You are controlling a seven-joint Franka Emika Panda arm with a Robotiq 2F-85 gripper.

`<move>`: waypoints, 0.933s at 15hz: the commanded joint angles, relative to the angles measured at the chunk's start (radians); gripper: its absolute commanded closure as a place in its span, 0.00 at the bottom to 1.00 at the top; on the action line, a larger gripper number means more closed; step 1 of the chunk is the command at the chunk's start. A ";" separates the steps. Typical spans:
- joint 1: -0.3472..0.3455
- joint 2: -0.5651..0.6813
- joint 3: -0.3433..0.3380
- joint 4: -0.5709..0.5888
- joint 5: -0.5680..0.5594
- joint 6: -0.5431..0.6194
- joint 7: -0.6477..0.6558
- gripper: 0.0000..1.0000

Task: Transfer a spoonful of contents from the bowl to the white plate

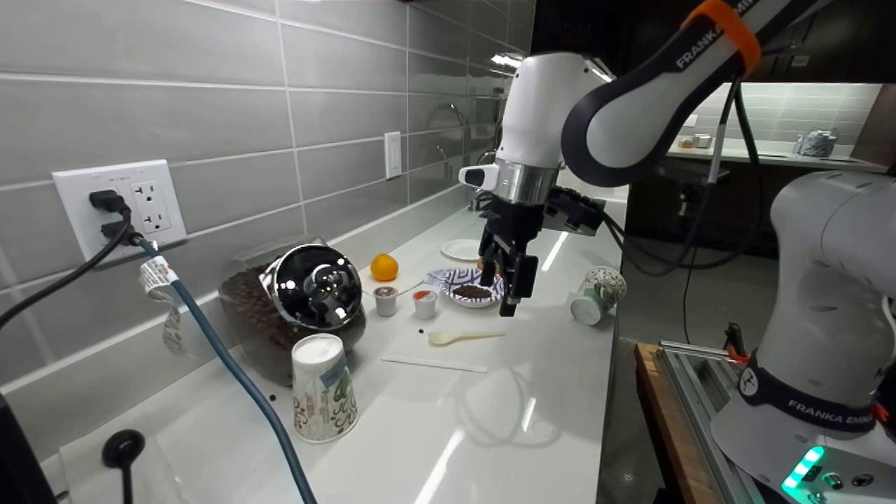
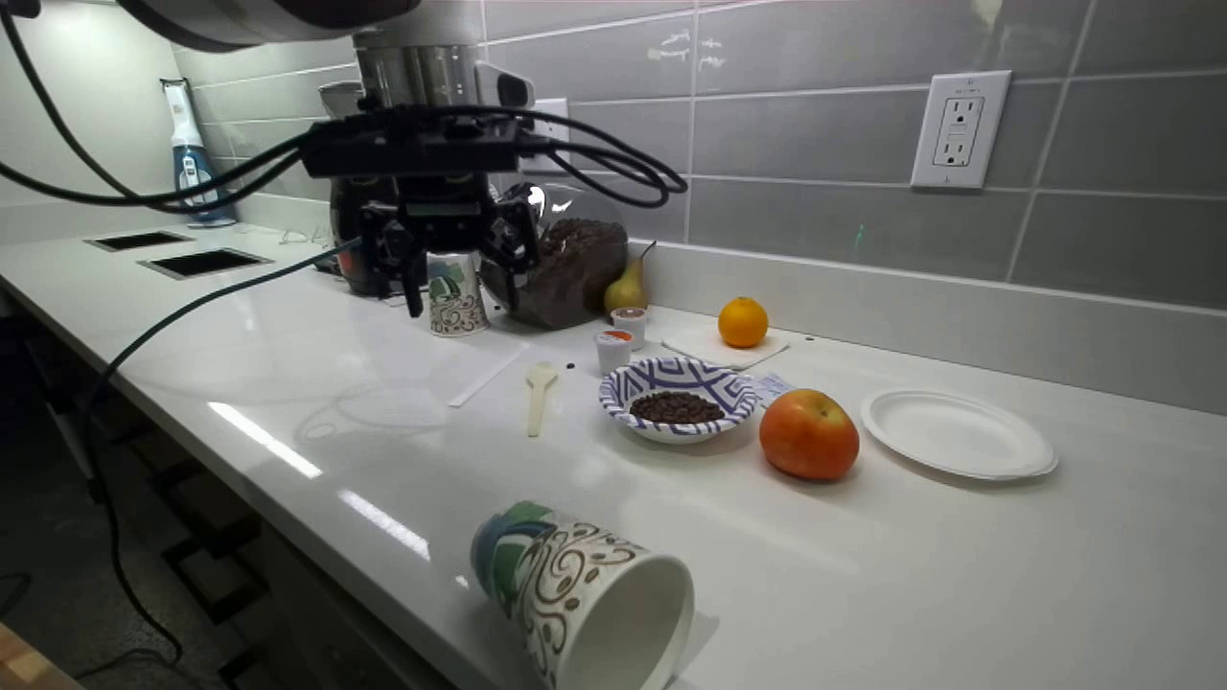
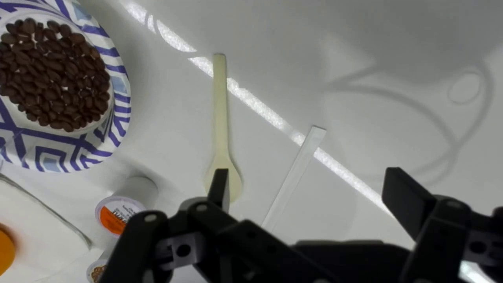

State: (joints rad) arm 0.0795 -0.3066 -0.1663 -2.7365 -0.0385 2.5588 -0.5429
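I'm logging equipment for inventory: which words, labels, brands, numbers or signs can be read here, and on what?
"FRANKA EMIKA": robot base, beside a round emblem.
"FRANKA EMI…", partial: raised arm link.
Too small or blurred: print on the orange-marked pod, cable tag, wall outlet, and any on the paper slip.

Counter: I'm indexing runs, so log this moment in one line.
claw: open, holding nothing | spoon: on counter | bowl: coffee beans inside | plate: no beans | transfer: pending
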 commanded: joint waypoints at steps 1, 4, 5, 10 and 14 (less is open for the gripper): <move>-0.011 0.096 -0.012 -0.013 -0.006 0.131 -0.065 0.00; -0.020 0.073 0.004 -0.023 0.004 0.107 -0.043 0.00; -0.021 0.078 0.005 -0.022 0.004 0.107 -0.043 0.00; 0.000 0.139 -0.025 -0.014 0.074 0.153 -0.106 0.00; -0.027 0.200 -0.035 -0.013 0.093 0.239 -0.138 0.00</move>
State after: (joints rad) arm 0.0661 -0.1661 -0.1932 -2.7581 0.0063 2.7271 -0.6254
